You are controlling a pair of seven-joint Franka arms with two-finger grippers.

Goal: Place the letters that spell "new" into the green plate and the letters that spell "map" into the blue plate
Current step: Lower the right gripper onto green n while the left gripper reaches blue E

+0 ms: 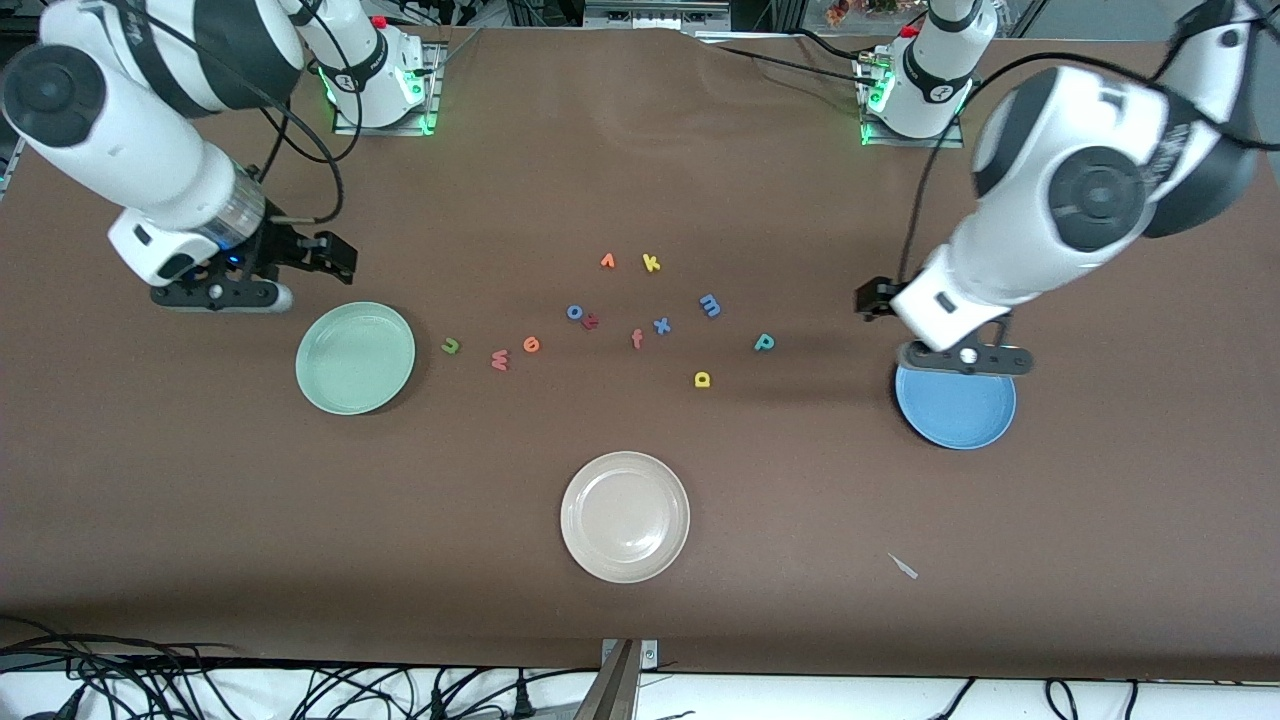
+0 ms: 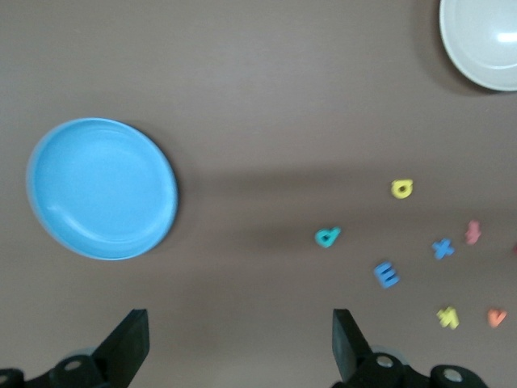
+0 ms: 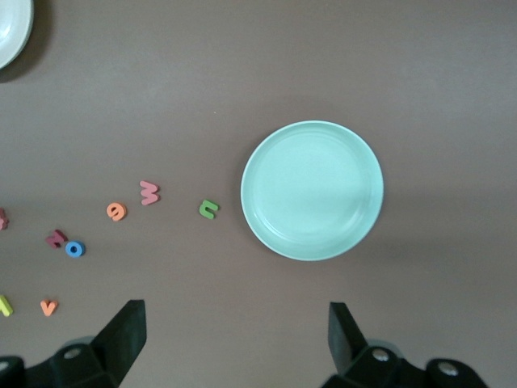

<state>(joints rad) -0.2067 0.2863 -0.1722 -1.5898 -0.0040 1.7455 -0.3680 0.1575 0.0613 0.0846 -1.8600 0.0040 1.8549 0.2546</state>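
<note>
The green plate [image 1: 355, 358] [image 3: 312, 190] lies toward the right arm's end of the table. Beside it in a row lie the olive n [image 1: 451, 346] [image 3: 208, 208], salmon w [image 1: 500, 360] [image 3: 149, 192] and orange e [image 1: 531, 345] [image 3: 117, 212]. The blue plate [image 1: 957, 418] [image 2: 103, 187] lies toward the left arm's end, with the blue m [image 1: 710, 305] [image 2: 387, 275], teal p [image 1: 764, 343] [image 2: 327, 237] and yellow a [image 1: 702, 379] [image 2: 401, 188] on the table beside it. My right gripper [image 1: 222, 295] [image 3: 234, 319] hangs open and empty beside the green plate. My left gripper [image 1: 965, 358] [image 2: 239, 327] hangs open and empty beside the blue plate.
A beige-white plate [image 1: 625, 516] sits nearer the front camera, mid-table. Other loose letters lie in the middle: blue o [image 1: 575, 312], salmon f [image 1: 637, 339], blue x [image 1: 661, 325], orange v-like letter [image 1: 607, 261], yellow k [image 1: 651, 263]. A small scrap [image 1: 904, 566] lies near the front edge.
</note>
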